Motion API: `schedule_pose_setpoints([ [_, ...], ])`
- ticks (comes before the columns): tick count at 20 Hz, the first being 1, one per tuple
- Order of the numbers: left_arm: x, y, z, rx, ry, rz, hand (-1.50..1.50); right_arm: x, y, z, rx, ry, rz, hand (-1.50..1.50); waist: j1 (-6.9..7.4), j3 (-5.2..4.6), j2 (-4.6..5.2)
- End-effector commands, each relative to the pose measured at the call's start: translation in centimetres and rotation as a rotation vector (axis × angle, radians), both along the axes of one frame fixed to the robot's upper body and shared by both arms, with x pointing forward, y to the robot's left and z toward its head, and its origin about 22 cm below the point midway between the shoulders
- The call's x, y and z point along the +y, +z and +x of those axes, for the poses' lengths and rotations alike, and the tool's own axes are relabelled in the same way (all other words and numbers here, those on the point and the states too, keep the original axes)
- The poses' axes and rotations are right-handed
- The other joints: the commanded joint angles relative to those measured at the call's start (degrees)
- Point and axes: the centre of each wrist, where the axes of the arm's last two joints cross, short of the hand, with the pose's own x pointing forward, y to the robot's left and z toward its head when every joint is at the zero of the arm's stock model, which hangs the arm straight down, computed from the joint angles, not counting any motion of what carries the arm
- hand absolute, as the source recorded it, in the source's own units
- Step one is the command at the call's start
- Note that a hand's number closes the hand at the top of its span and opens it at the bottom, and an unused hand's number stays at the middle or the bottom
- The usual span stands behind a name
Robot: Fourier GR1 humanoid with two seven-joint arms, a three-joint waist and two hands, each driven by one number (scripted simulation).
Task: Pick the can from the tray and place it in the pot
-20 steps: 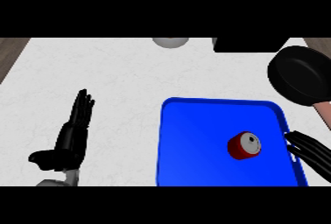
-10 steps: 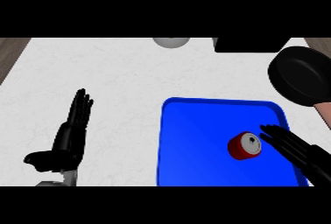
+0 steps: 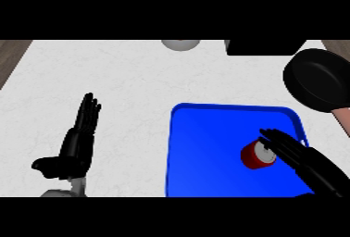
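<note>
A red can (image 3: 255, 156) with a silver top lies on the blue tray (image 3: 205, 152), toward the tray's right side. My right hand (image 3: 301, 159) comes in from the lower right with straight fingers that overlap the can's right edge; it is open and holds nothing. The black pot (image 3: 318, 78) sits at the right edge of the counter, behind the tray, with a pinkish handle (image 3: 341, 118) pointing toward me. At the left of the counter, well away from the tray, my left hand (image 3: 77, 143) rests open with fingers up.
A grey round object (image 3: 180, 44) sits at the counter's far edge near the middle. A black block (image 3: 265, 46) stands at the back right, next to the pot. White counter lies between my left hand and the tray.
My right hand has moved left and forward over the tray's right rim until its fingers reach the can. The can, the tray, the pot and my left hand have stayed put.
</note>
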Motion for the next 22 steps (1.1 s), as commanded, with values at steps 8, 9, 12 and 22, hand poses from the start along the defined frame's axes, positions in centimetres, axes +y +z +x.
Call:
schedule_pose_setpoints([
  [8,1.7,0.4,-0.3,-0.017,-0.015,0.021,0.0,0.0,-3.6,2.7,0.03,-0.019,-0.023,-1.5,0.13,0.0,0.01],
  [9,1.2,-0.4,1.3,0.005,-0.003,0.009,0.0,0.3,-2.0,2.3,0.021,-0.028,-0.008,-1.5,-0.1,-0.01,0.0],
  [12,-0.3,0.3,0.8,0.012,0.004,0.0,0.0,1.7,-2.3,2.3,-0.142,-0.002,0.009,1.5,-0.13,0.01,-0.03],
  [22,-0.3,1.0,-0.5,-0.006,-0.002,0.015,0.0,1.5,-2.5,2.7,-0.25,0.017,0.062,1.5,-0.03,-0.01,-0.05],
])
